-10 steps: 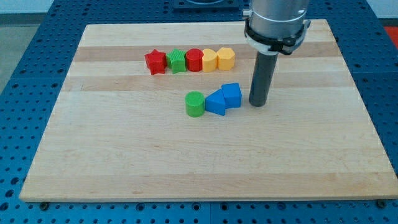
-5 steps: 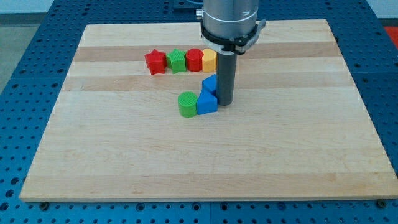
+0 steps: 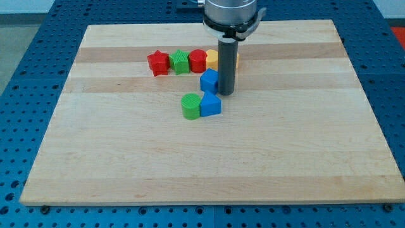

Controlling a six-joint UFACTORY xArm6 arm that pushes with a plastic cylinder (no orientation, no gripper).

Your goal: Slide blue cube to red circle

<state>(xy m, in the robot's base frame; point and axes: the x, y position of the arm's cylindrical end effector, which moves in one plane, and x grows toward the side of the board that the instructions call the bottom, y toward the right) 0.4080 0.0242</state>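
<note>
The blue cube [image 3: 208, 80] sits just below the row of blocks, close under the red cylinder [image 3: 197, 61]. My tip [image 3: 226, 94] is right beside the blue cube, on its right, touching or nearly touching it. The rod hides part of the two yellow blocks behind it.
In the upper row stand a red star block [image 3: 158, 63], a green block [image 3: 180, 61], the red cylinder, and two yellow blocks [image 3: 212, 59], partly hidden. A blue triangular block [image 3: 210, 104] and a green cylinder [image 3: 190, 106] lie below the cube. The wooden board [image 3: 126, 164] lies on a blue perforated table.
My tip moved left and then slightly up, pushing the blue cube left and up toward the red cylinder. The blue triangular block and green cylinder were shifted left.
</note>
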